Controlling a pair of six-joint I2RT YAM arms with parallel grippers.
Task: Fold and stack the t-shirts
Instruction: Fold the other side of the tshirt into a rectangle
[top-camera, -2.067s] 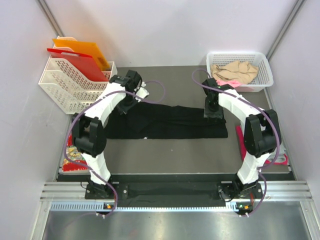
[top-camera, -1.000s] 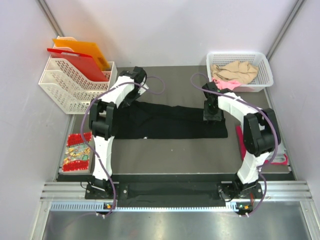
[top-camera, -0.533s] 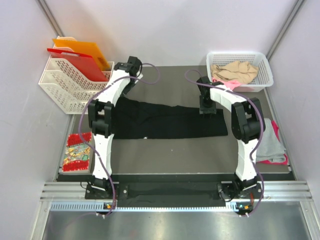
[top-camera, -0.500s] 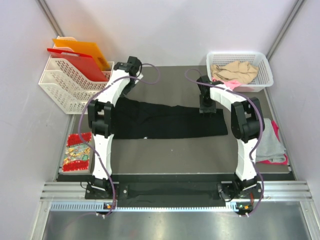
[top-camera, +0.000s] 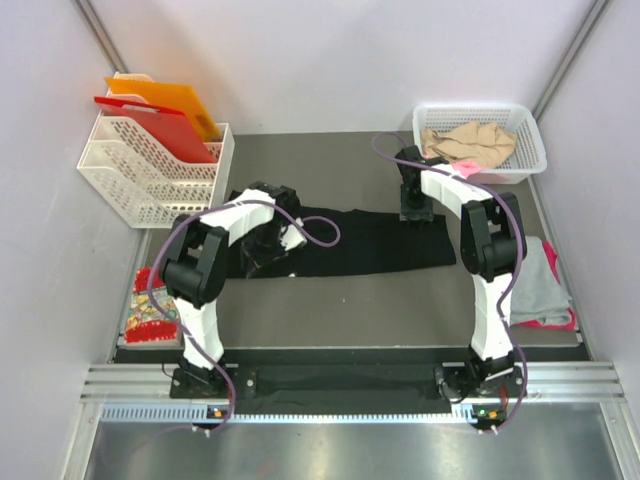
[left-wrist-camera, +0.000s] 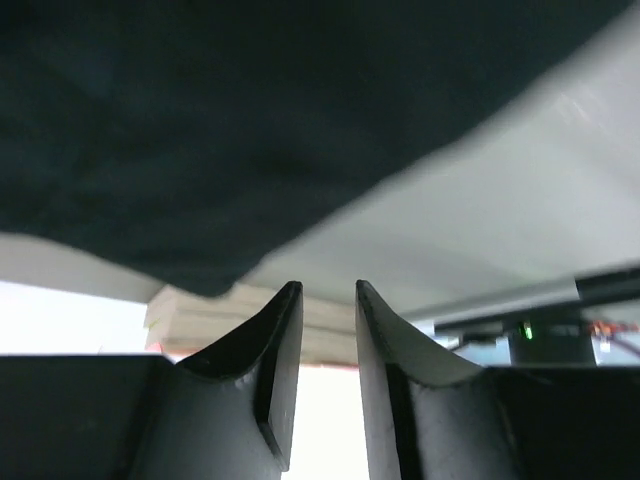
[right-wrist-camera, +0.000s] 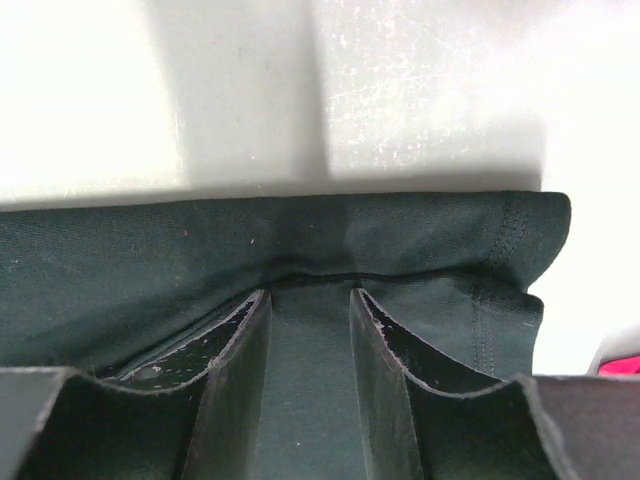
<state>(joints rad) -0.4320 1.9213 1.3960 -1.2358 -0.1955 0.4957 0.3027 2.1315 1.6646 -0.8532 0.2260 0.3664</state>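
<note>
Black t-shirt (top-camera: 370, 245) lies as a long flat band; right jaws are parted over its far edge, left jaws ajar, empty.

We can read no text, label, brand or number anywhere. The patterned card (top-camera: 150, 305) shows us only blurred colours.

The left arm (top-camera: 232, 212) is bent sharply at the elbow. The left gripper (left-wrist-camera: 325, 290) has its jaws narrowly parted, with nothing between them. The right arm (top-camera: 478, 235) reaches far forward, its right gripper (right-wrist-camera: 308, 295) pointing down (fingers parted over a ridge of the black t-shirt (right-wrist-camera: 150, 260)).
</note>
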